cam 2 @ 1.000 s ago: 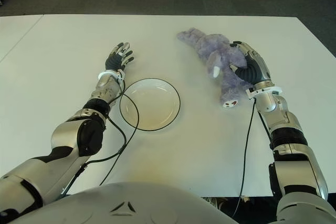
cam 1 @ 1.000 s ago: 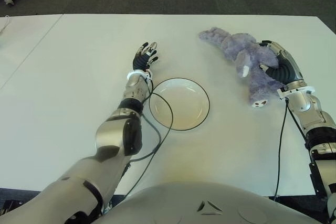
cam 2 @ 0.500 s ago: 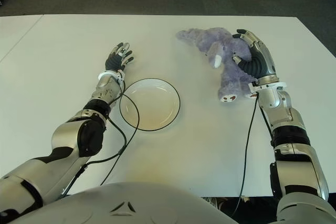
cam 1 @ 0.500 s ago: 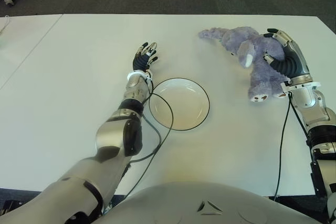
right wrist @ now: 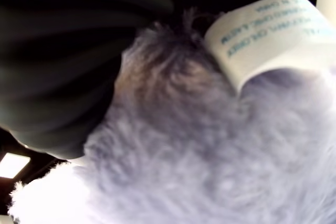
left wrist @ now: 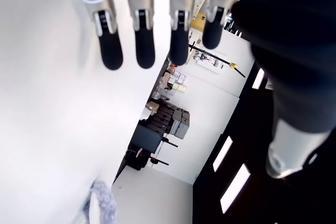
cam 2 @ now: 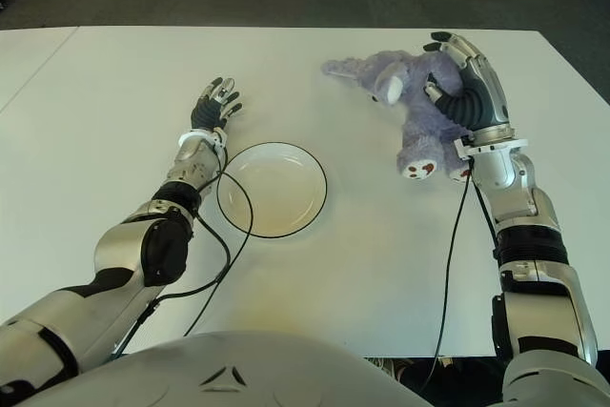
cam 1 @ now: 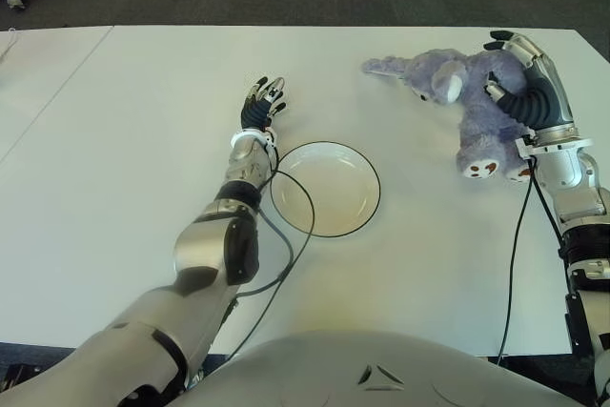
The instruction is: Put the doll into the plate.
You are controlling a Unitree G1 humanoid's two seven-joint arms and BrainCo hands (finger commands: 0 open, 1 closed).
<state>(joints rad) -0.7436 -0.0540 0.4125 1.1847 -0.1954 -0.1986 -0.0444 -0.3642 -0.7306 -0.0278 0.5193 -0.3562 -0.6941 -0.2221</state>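
The doll (cam 1: 469, 102) is a purple plush elephant at the table's far right. My right hand (cam 1: 519, 83) is shut on its body and holds it raised and tilted, feet toward me, trunk trailing to the left. Purple fur (right wrist: 210, 145) and a white label (right wrist: 268, 30) fill the right wrist view. The white plate (cam 1: 326, 188) with a dark rim lies near the table's middle, left of the doll and holding nothing. My left hand (cam 1: 264, 101) shows just beyond the plate's left edge, fingers (left wrist: 144, 40) stretched out straight.
The white table (cam 1: 133, 140) stretches wide to the left and toward me. A black cable (cam 1: 286, 235) runs from my left arm across the plate's left rim. Another cable (cam 1: 515, 254) hangs beside my right forearm. Dark carpet lies beyond the far edge.
My right hand has lifted the doll and drawn it up and to the right, turning its feet toward me. The left hand and the plate have not moved.
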